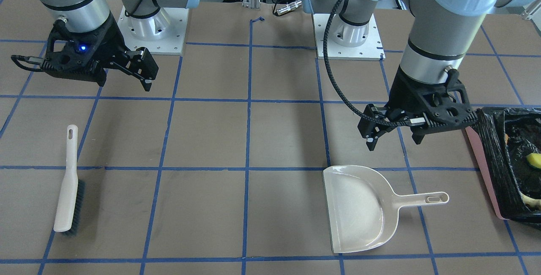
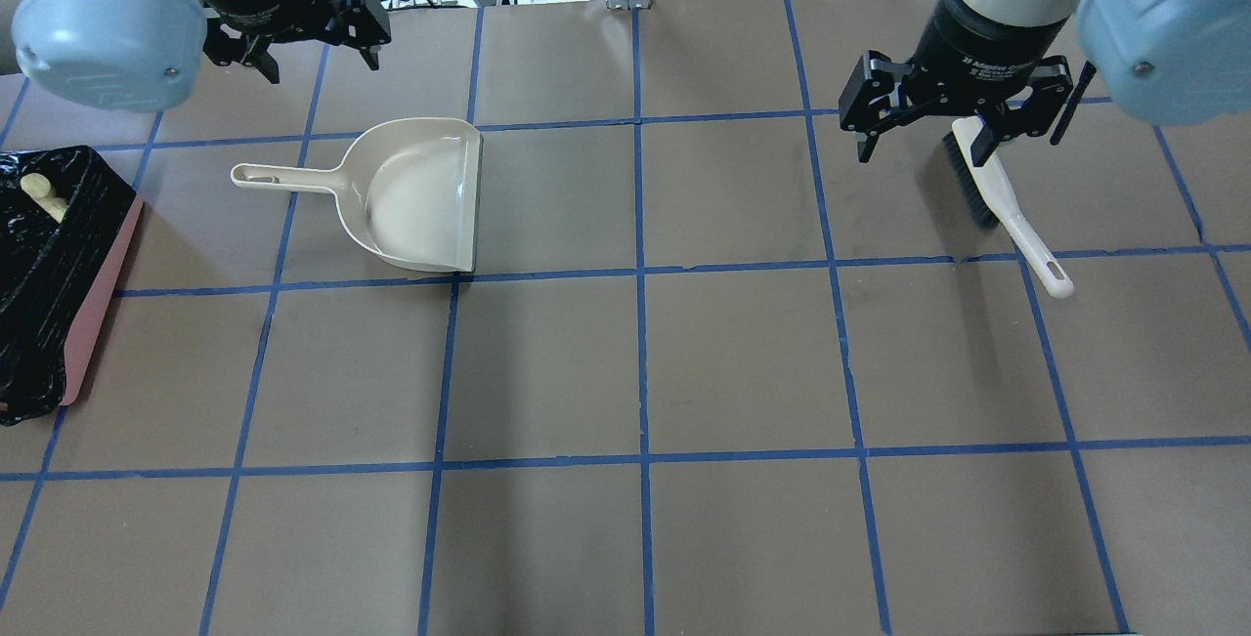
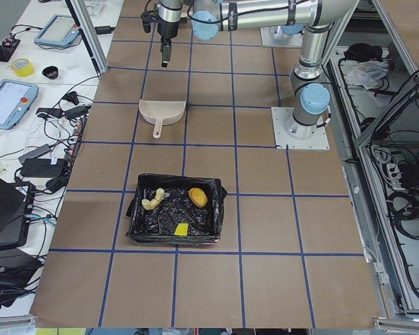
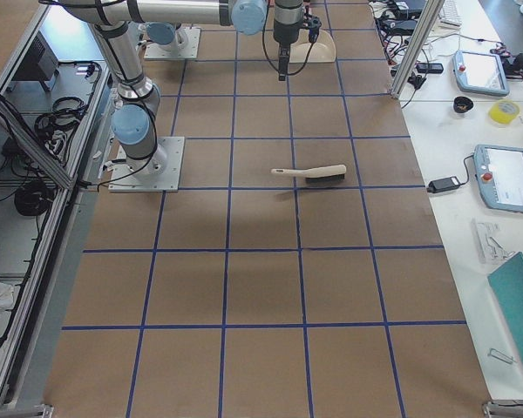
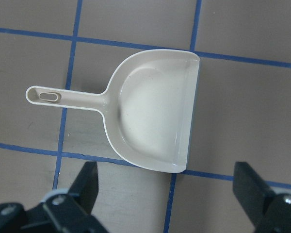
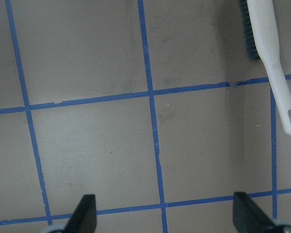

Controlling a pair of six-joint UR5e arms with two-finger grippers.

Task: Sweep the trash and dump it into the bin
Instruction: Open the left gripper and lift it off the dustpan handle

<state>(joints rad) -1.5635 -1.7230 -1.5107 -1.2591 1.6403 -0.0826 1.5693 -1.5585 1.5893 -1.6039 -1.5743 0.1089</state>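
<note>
All three scraps of trash lie in the bin [image 3: 135,222], pink-walled with a black bag: an orange-brown lump [image 3: 198,197], a cream crescent [image 3: 152,200] and a yellow wedge [image 3: 181,228]. The bin stands at the table's end on my left [image 2: 98,304]. The beige dustpan [image 2: 410,196] lies empty on the table. My left gripper [image 2: 313,40] hangs open and empty above the table beyond it; its wrist view shows the dustpan [image 5: 155,116] below. My right gripper [image 2: 938,123] is open and empty above bare table to the side of the cream brush [image 2: 1007,206], which lies flat.
The table is brown with blue tape grid lines. The arm bases [image 1: 152,25] stand at the robot's edge. Cables and devices [image 3: 49,112] lie on the side benches, off the work surface.
</note>
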